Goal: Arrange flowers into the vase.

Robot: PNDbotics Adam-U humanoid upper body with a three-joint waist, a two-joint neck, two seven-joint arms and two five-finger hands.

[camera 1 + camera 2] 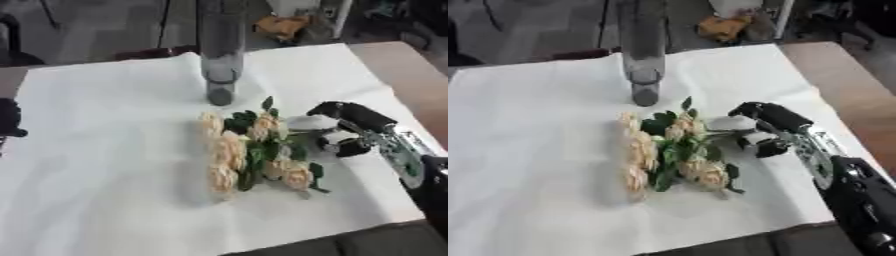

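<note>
No writing is seen. Beside the flowers [254,150], below the vase [220,55], the right hand [350,131] is open near the stems.

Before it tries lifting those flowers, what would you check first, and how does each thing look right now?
1. Vase upright on the white cloth: ok.
2. Flowers lying together on the cloth, none in the vase: ok to start.
3. Right hand at the stem side of the bunch: ok.
4. Fingers closed round the stems: not yet; they are open at the bunch's edge.
5. Space between bunch and vase free of other things: ok.
6. Left hand out of the way at the left edge: ok.
</note>
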